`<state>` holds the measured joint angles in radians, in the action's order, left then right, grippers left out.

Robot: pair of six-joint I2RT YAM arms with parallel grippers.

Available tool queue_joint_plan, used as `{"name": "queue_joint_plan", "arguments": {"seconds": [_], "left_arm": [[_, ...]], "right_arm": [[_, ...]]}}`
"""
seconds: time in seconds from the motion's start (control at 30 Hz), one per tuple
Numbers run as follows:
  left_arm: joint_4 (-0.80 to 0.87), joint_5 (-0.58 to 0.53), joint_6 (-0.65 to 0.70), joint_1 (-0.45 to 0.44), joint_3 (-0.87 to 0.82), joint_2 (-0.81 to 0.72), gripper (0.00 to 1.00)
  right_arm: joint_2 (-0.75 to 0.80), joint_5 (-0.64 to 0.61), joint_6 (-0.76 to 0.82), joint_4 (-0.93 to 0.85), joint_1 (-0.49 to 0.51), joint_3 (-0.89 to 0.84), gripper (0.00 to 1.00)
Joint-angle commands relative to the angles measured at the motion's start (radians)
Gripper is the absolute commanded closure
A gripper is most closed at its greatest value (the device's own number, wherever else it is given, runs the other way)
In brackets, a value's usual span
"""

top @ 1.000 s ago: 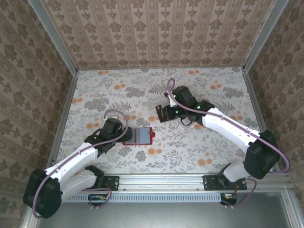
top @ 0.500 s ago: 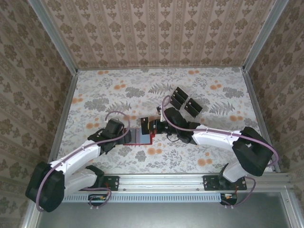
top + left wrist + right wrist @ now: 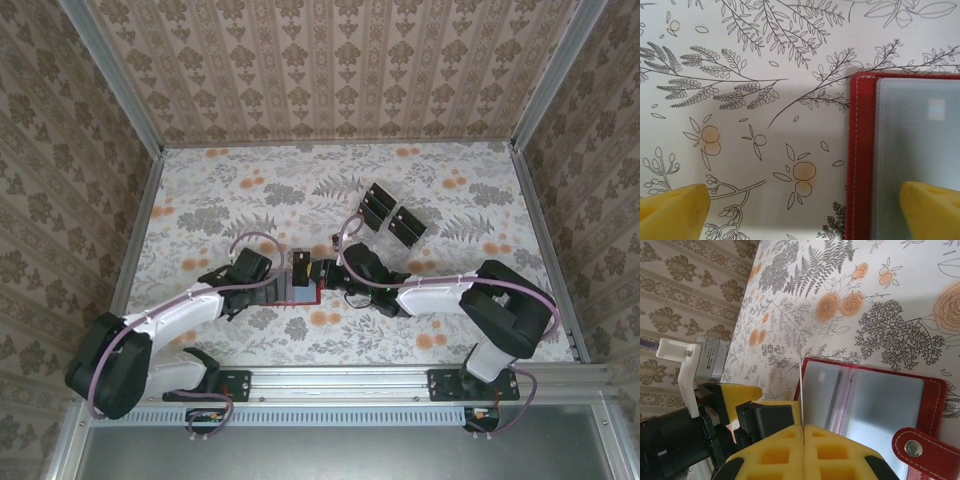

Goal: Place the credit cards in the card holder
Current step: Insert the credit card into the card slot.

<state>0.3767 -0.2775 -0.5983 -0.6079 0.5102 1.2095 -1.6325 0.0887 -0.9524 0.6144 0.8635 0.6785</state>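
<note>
The card holder [image 3: 301, 294], a red wallet, lies open on the floral table with its grey pockets [image 3: 875, 400] up and its closure tab [image 3: 920, 450] at the near right. My right gripper [image 3: 803, 429] is shut on a black credit card [image 3: 302, 263], which shows edge-on as a thin pale line [image 3: 801, 390] above the wallet's left pocket. My left gripper [image 3: 802, 212] is open and straddles the wallet's red left edge [image 3: 860, 150], with one yellow fingertip [image 3: 932, 210] over the grey pocket and the other [image 3: 675, 210] over bare table.
More black credit cards lie in two small groups [image 3: 378, 205] [image 3: 407, 225] at the back right of the table. Patterned walls and metal rails [image 3: 135, 250] close in the table on three sides. The left arm's finger [image 3: 735, 395] sits close beside the held card.
My right arm has come from the loose cards at the back to the wallet, carrying a card. My left gripper has come down a little over the wallet's left edge.
</note>
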Motion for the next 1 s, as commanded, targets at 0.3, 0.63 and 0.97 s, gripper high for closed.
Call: {"name": "queue_joint_plan", "arguments": {"seconds": [0.3, 0.63, 0.97], "left_arm": [[0.082, -0.113, -0.132, -0.076, 0.0, 0.013, 0.0], [0.108, -0.165, -0.188, -0.073, -0.021, -0.027, 0.0], [0.106, -0.167, -0.199, -0.071, -0.028, -0.031, 0.0]], "right_arm": [[-0.129, -0.035, -0.077, 0.24, 0.02, -0.048, 1.0], [-0.195, -0.041, -0.095, 0.294, 0.036, -0.036, 1.0], [-0.238, -0.047, -0.104, 0.321, 0.047, -0.022, 1.0]]}}
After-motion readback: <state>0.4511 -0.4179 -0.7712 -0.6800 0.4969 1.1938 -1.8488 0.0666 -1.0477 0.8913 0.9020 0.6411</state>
